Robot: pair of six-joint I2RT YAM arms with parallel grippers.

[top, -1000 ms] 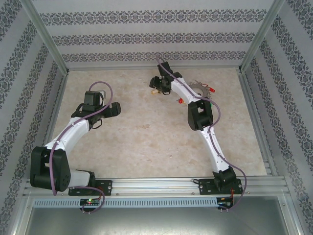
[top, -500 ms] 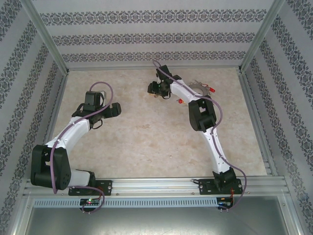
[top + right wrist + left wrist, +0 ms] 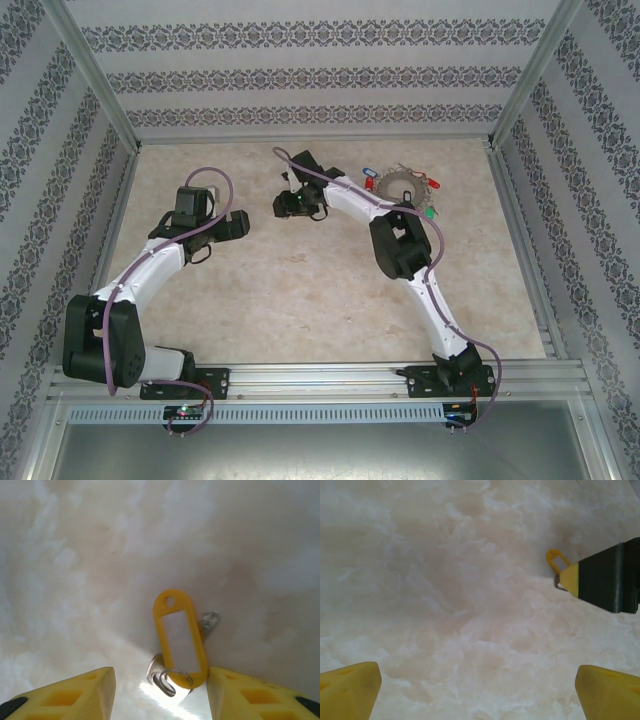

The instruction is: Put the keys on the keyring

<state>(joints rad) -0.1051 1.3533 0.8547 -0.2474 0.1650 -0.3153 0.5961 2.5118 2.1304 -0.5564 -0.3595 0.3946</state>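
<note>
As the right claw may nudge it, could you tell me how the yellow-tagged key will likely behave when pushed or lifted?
The yellow tag joins its key by a small split ring, so the pair would probably flop and swing when lifted. Lying flat on the smooth table, it should slide rather than roll. It looks thin and light.

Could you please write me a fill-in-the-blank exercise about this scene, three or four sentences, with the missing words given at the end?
1. The key between the fingers of the right tool carries a ___ tag.
2. The left tool is not shut but fully ___, with nothing between its fingers.
3. In the top view, the keyring lies to the ___ of the right tool.
4. Around the keyring fan a blue tag, a green tag and a ___ one.
Missing words: yellow; open; right; red.
</note>
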